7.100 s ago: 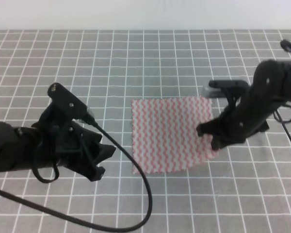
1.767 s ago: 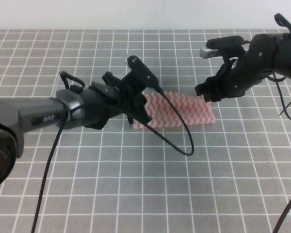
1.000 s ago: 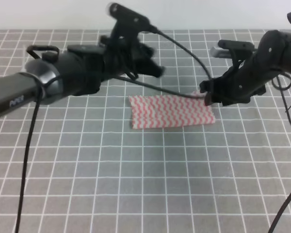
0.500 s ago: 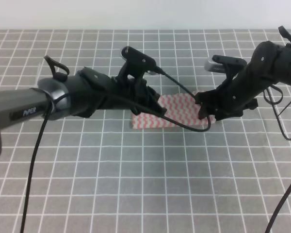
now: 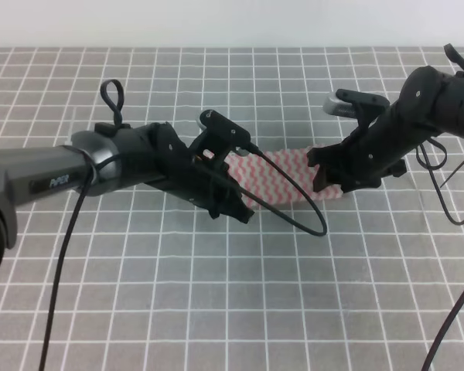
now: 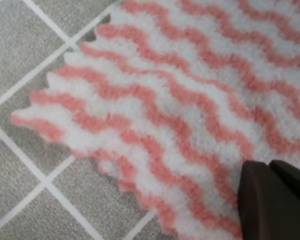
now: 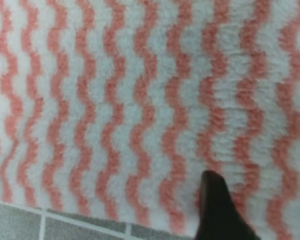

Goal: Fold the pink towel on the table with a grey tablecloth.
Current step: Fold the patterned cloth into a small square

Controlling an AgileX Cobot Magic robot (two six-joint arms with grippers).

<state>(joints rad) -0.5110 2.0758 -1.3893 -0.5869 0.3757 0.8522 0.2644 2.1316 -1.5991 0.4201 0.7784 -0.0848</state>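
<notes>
The thin, fluffy pink-and-white zigzag towel (image 5: 290,176) lies as a narrow strip on the grey grid-printed tablecloth (image 5: 216,294), between both grippers. The left gripper (image 5: 233,202) is low at one frayed end, the right gripper (image 5: 330,175) at the other, probably to pinch for another fold. How far either is open, I cannot tell.

I am seeing the pink towel (image 5: 288,171) showing pink-and-white wavy zigzag stripes, matching my two wrist views. The grey tablecloth (image 5: 216,294) is displaying a grid of thin white lines. Both arms and the trailing cable (image 5: 301,212) are reading black.
</notes>
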